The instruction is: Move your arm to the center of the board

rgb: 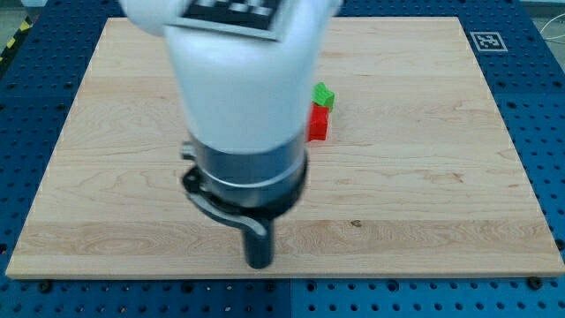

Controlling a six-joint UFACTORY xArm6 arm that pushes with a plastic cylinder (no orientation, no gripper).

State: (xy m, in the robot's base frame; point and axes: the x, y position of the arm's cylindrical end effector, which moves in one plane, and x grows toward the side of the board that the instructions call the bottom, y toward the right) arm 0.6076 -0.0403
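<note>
My tip (259,262) holds nothing, just a bare rod moving near the board's (424,203) bottom edge. The board's centre lies up-view from it, slightly right, near the red block (319,124) and green block (325,94).

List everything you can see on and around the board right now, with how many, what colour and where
Wooden board: one, light wood, fills most of the view.
Green block: one, green, just right of centre, touching the red block's top side.
Red block: one, red, directly below the green one.
Marker tag: one, black and white, board's top right corner.
Perforated table: one, blue, around the board.
Arm: one, white and dark grey, centre-left.
My tip: one, dark, near the board's bottom edge, below-left of both blocks.
</note>
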